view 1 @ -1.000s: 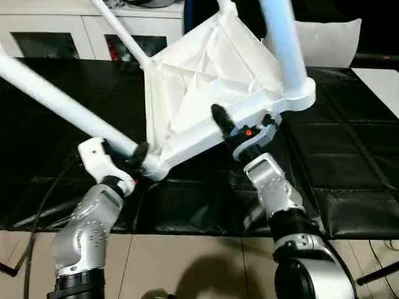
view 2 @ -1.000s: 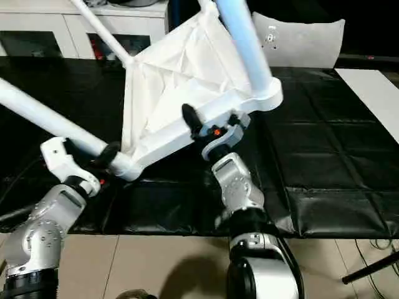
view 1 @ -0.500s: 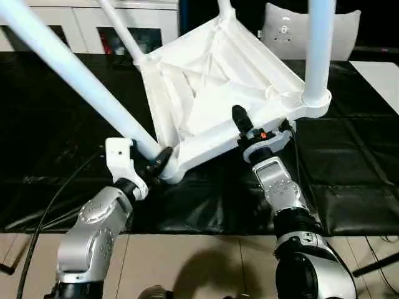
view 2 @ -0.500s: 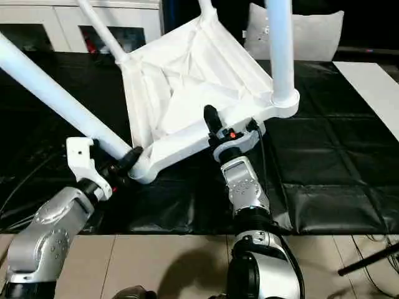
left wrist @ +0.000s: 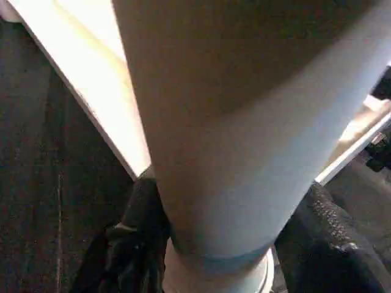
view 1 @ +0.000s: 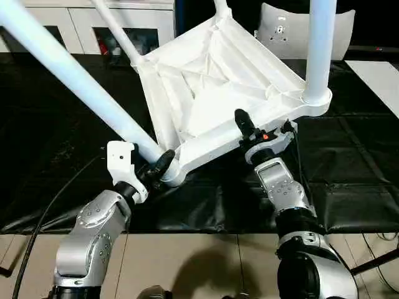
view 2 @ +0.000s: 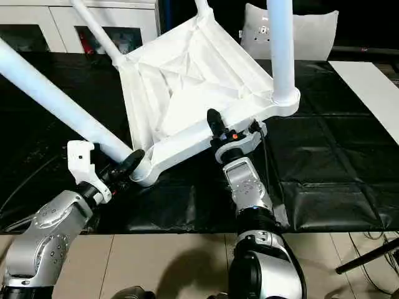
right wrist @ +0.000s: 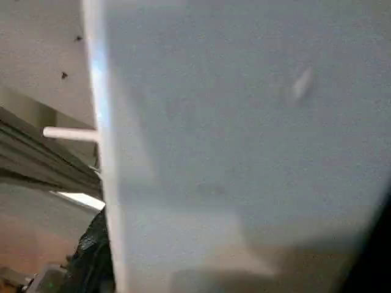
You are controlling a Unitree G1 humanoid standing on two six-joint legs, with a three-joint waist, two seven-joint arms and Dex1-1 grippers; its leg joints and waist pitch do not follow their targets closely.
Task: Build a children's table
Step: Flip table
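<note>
The tabletop (view 1: 218,87) is upside down, ribbed underside up, tilted above the black-covered counter (view 1: 349,168), with its legs rising from the corner sockets. The left pincer (view 1: 163,163) is clenched on the base of the near-left leg (view 1: 75,75), right where that leg enters its socket; in the left wrist view the black fingers (left wrist: 143,213) press against both sides of the tube. The right pincer (view 1: 249,129) sits at the tabletop's near rim, one black finger standing up over the edge inside the underside; whether it actually clamps the rim I cannot tell. The near-right leg (view 1: 319,43) stands upright in its socket just beside that pincer.
</note>
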